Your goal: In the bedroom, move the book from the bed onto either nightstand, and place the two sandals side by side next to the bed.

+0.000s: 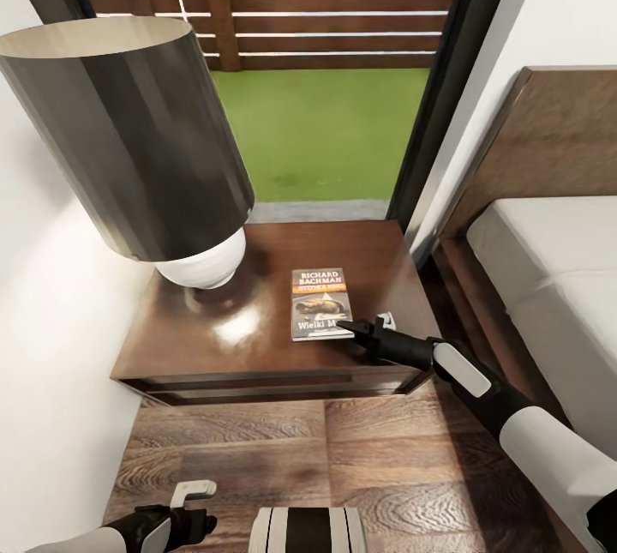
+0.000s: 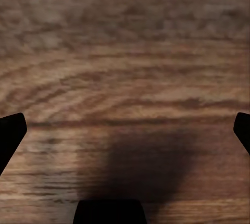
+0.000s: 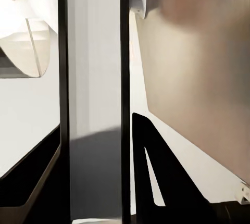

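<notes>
Bedroom corner in the head view: tall dark-framed window (image 1: 343, 64) ahead, looking onto green grass and a slatted wooden fence; white walls to either side; brown wood-plank floor (image 1: 343, 467) below. Bed (image 1: 548, 279) at the right, with dark wooden headboard and plain off-white mattress. Beside it, nearer the window, a dark-brown nightstand (image 1: 257, 339) with a glossy tabletop. On its far left corner, a table lamp (image 1: 128, 141) with a big dark cylindrical shade and a rounded white base. Held in the right gripper, in front of the tabletop, the book (image 1: 320, 304): pale cover printed "Richard Bachman", orange band, dark picture, white title partly covered by the fingers.

Right hand (image 1: 367, 330) reaching in from the lower right, low over the tabletop's front right part, dark fingertip lying at the book's near right corner, a pale finger showing just behind it. It is holding the book. Right wrist view blurred: two dark fingers (image 3: 156, 172), one on each side of the book, seen edge-on with dark covers and pale pages.

Left hand (image 1: 193, 506) low at the bottom left, above the floor. In the left wrist view, two dark fingertips (image 2: 10, 135) at opposite edges, spread wide, holding nothing, wood grain between them.
</notes>
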{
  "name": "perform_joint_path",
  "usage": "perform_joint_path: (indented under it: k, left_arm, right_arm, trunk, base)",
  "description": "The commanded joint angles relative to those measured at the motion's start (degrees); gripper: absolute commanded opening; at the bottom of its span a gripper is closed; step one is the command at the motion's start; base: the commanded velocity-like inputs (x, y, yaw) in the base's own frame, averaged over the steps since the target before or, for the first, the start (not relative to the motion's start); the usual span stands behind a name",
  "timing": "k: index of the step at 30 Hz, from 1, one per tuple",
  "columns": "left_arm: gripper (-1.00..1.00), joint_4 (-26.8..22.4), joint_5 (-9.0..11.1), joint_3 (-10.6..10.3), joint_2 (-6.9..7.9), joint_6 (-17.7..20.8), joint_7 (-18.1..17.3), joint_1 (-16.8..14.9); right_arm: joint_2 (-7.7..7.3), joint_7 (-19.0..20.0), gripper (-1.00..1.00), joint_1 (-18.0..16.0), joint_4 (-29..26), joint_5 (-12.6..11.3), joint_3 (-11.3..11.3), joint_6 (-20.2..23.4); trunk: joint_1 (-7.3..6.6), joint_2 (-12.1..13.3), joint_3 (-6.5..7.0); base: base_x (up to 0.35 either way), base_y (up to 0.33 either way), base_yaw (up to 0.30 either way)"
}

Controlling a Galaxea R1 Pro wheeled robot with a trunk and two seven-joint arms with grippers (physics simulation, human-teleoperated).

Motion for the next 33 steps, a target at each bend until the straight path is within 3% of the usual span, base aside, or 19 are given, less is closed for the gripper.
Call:
perform_joint_path:
  k: [1, 25, 33]
  left_arm:
    - [1.00, 0.10, 0.61, -0.50, 0.00, 0.10, -0.24, -0.07]
    - [1.00, 0.10, 0.61, -0.50, 0.00, 0.10, -0.29, -0.07]
    - [1.00, 0.08, 0.60, -0.50, 0.00, 0.15, -0.32, -0.07]
  right_arm:
    - [-0.05, -1.00, -1.00, 0.01, 0.16, 1.31, 0.46, -0.27]
    - [-0.04, -1.00, -1.00, 0.01, 0.16, 1.31, 0.46, -0.27]
    - [-0.05, -1.00, -1.00, 0.01, 0.16, 1.31, 0.47, -0.27]
  trunk:
    - [0.01, -0.01, -0.05]
    - [0.01, -0.01, -0.05]
    - [-0.20, 0.10, 1.72]
  base:
    - [0.000, 0.000, 0.000]
    - [0.000, 0.000, 0.000]
    - [0.000, 0.000, 0.000]
